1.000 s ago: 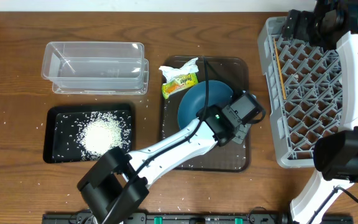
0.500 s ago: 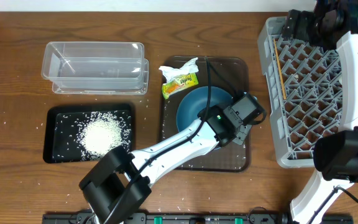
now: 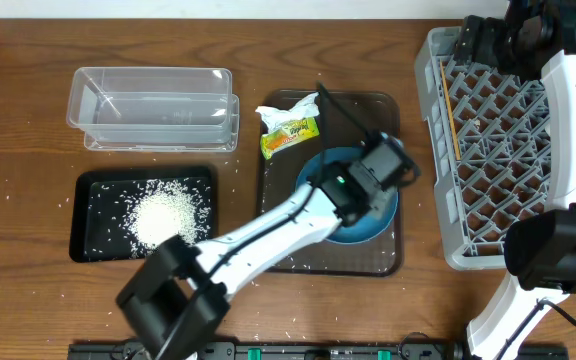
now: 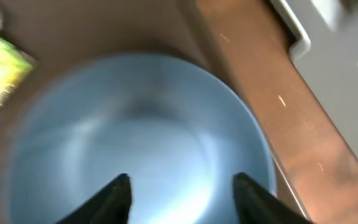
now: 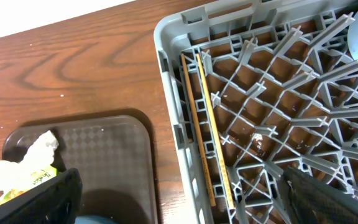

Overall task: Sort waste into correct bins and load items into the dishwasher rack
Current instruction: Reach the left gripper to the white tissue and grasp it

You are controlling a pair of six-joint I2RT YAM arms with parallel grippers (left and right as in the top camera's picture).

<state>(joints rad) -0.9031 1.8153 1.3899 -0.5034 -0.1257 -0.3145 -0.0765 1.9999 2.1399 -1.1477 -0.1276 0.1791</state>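
Your left hand (image 4: pixel 184 196) hangs over the blue bowl (image 4: pixel 142 124) with its fingers apart, gripping nothing. The bowl sits on the brown tray (image 3: pixel 368 110), near the wrapper (image 3: pixel 288 135) and the napkin (image 3: pixel 290 108). Your right hand (image 5: pixel 179 186) is spread wide above a corner of the rack (image 3: pixel 488 150), where the chopsticks (image 5: pixel 199 124) lie along the wall.

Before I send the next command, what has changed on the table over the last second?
The left tool opened and let go of the blue bowl after shifting it toward the near right corner of the brown tray; it now hovers over the bowl. Rice, napkin, wrapper, rack and the open right tool stayed put.
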